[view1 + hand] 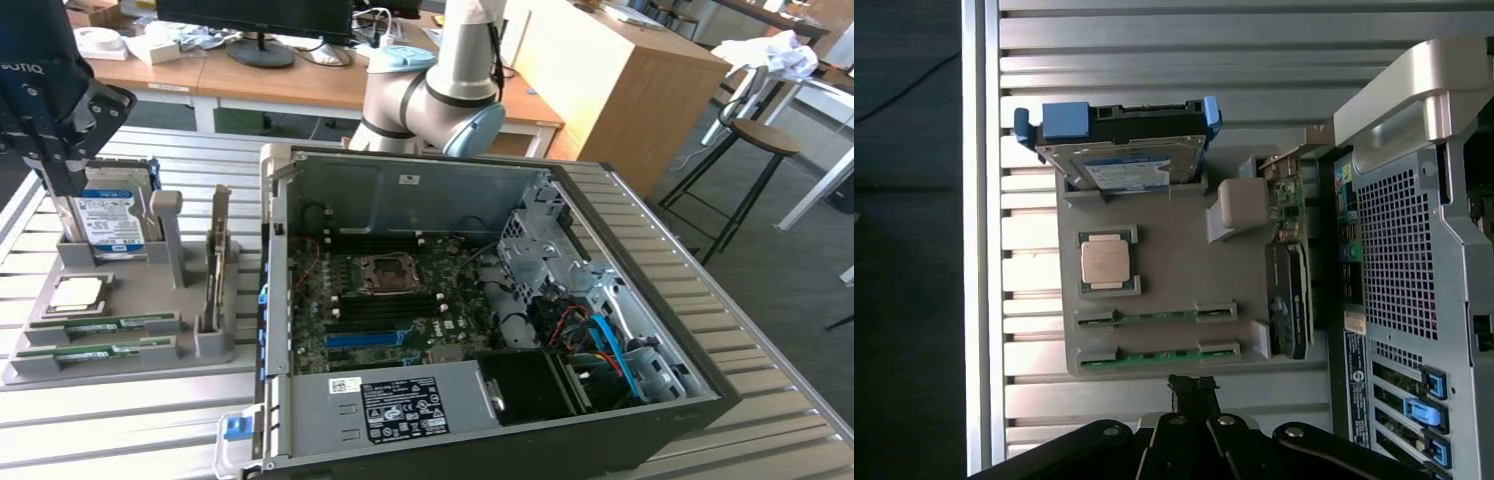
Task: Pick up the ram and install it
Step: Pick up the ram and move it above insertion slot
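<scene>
Ram [1159,353] [94,352] on its long edge in outermost slot of grey tray [1184,270] [134,372], at tray end opposite hard drive [1124,160] [110,220]. Second stick [1154,316] in next slot, parallel. Gripper [1194,388] [60,185] raised above tray, well apart from ram, fingers pressed together, nothing held. Wrist points straight down at tray; arm [454,90] elbow bent beyond tray, behind open computer case [400,410].

Ribbed bare metal with a dull sheen for the table [134,440], smooth matt grey plastic for the tray [1174,270], green circuit board for the ram [1154,317], shiny silver metal for the processor [1106,262].
</scene>
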Controlling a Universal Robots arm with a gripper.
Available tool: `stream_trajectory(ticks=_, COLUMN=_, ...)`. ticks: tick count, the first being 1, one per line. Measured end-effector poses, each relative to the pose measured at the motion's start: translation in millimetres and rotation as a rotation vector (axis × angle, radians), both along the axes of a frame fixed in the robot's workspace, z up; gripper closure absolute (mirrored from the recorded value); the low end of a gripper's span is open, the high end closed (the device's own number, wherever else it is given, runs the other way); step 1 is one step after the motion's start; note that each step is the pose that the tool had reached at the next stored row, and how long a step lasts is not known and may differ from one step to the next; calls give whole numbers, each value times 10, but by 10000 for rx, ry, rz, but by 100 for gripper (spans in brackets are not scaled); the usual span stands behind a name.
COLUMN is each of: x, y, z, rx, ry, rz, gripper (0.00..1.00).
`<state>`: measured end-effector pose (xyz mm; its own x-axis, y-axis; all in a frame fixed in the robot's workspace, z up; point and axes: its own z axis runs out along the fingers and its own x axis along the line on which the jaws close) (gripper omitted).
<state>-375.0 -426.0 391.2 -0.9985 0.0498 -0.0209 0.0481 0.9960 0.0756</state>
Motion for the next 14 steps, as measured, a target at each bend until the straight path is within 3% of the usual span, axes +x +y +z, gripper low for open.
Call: stream_trajectory(ticks=14, x=0, y=0, z=-1, rx=-6, ry=0, rz=1640, gripper=90)
